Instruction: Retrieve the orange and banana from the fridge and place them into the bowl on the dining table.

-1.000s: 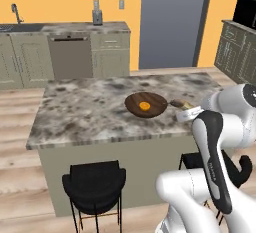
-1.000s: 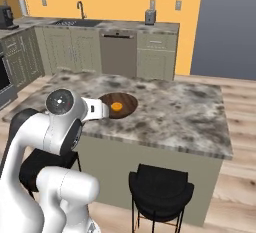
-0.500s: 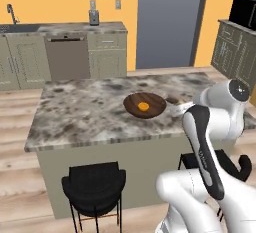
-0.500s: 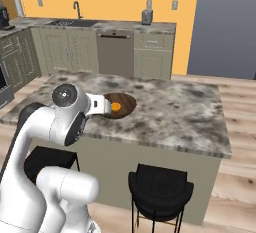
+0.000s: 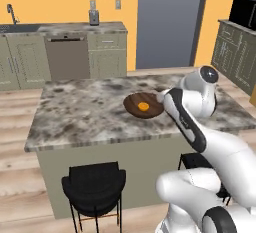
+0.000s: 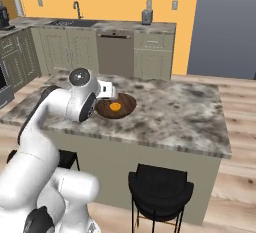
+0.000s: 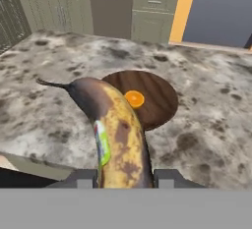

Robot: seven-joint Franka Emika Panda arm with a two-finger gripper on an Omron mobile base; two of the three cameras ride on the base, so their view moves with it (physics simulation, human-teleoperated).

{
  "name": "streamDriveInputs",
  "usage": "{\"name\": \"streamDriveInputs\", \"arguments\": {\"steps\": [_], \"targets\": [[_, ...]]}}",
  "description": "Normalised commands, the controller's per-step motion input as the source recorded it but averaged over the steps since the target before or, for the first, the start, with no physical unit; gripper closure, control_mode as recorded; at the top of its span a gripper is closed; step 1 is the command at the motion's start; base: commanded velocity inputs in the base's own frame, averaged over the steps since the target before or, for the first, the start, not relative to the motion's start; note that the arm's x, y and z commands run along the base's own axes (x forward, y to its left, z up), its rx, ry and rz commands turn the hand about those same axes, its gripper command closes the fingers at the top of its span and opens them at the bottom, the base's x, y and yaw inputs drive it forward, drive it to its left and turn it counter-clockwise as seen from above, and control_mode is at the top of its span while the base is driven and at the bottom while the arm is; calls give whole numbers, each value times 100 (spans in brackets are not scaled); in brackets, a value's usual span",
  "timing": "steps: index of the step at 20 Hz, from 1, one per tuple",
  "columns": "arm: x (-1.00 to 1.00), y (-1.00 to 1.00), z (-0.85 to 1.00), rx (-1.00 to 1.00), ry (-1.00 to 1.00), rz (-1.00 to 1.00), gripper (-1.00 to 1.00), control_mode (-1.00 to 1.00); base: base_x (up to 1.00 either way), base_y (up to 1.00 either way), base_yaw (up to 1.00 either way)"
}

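My gripper (image 7: 124, 178) is shut on the banana (image 7: 115, 129), a yellow-brown spotted fruit with a small sticker that points up and away from the fingers. It hangs over the dining table (image 7: 211, 125), just short of the near rim of the dark wooden bowl (image 7: 157, 100). The orange (image 7: 134, 99) lies in the bowl. From the base cameras the bowl (image 5: 150, 111) (image 6: 125, 108) with the orange (image 5: 143, 106) (image 6: 115, 107) sits mid-table, and the hand with the gripper (image 6: 111, 91) is at its rim. The fridge is out of view.
Black stools (image 5: 95, 184) (image 6: 160, 189) stand at the table's near side. Wall counters with a dishwasher (image 5: 67, 57), a sink (image 6: 75, 22) and cabinets line the back. A tall plain grey panel (image 5: 170, 22) stands behind the table.
The arm has swung in toward the bowl, bringing the hand with the banana to its rim. Bowl and orange have stayed put.
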Motion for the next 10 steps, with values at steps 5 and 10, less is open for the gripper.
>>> {"name": "streamDriveInputs", "arguments": {"steps": [5, 10], "targets": [[88, 0, -1, 0, 9, 0, 100, -100, 0, 0, 0], [48, 0, -18, 0, 17, 0, 100, -100, 0, 0, 0]]}}
